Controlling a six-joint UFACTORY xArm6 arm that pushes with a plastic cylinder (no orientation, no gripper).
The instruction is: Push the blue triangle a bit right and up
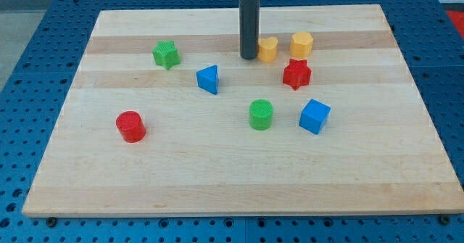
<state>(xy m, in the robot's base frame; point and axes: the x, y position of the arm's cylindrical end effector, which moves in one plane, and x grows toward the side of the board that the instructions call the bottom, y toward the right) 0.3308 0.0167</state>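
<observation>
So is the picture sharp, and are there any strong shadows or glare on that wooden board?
In the camera view the lighting is even and soft; the wooden board shows no glare. The blocks, like the blue triangle, cast only faint shadows. Edges look slightly soft, but my tip and all blocks are readable.

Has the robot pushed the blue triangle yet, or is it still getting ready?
Nothing looks done yet. My tip sits up and right of the blue triangle, apart from it, right beside the yellow heart-like block. Nothing is being pushed now. Left to do: get to the triangle's lower left side, then nudge it a bit right and up.
</observation>
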